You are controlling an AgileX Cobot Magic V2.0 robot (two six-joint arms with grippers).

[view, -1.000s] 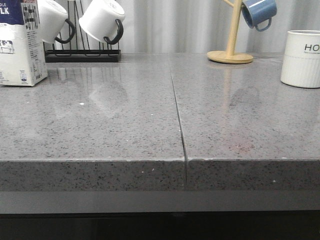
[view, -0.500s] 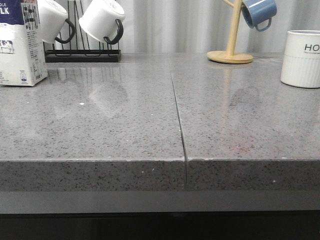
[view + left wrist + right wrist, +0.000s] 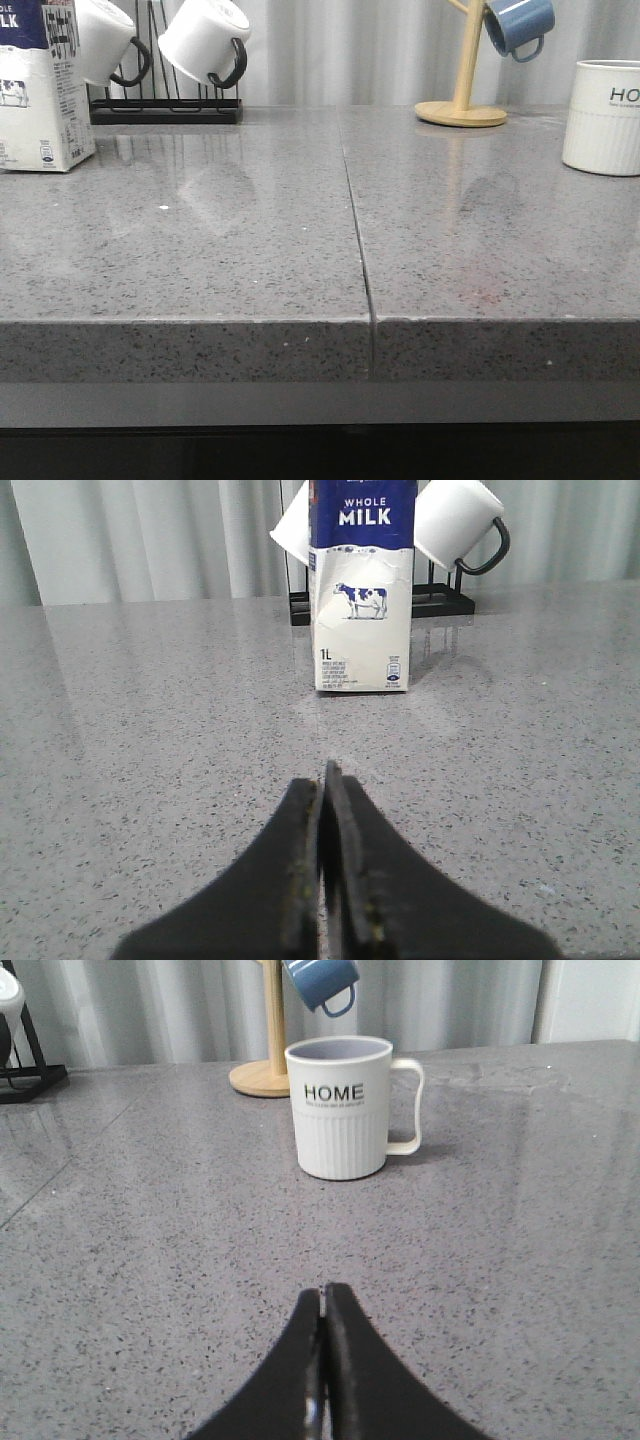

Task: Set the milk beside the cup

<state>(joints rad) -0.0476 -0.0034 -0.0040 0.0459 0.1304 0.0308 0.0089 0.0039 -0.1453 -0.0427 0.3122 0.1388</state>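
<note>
The milk point(image 3: 38, 85), a tall white carton with a dark blue top band and a cow picture, stands upright at the far left of the grey counter; it also shows in the left wrist view point(image 3: 362, 585). The cup point(image 3: 604, 117), cream-white and ribbed with black "HOME" lettering, stands at the far right; it also shows in the right wrist view point(image 3: 342, 1107), handle to its side. My left gripper point(image 3: 323, 775) is shut and empty, well short of the milk. My right gripper point(image 3: 322, 1295) is shut and empty, well short of the cup. Neither gripper shows in the front view.
A black rack point(image 3: 165, 110) holding white mugs with black handles point(image 3: 205, 40) stands behind the milk. A wooden mug tree point(image 3: 461, 100) with a blue mug point(image 3: 519, 25) stands at the back, left of the cup. A seam point(image 3: 355, 215) runs down the counter's middle.
</note>
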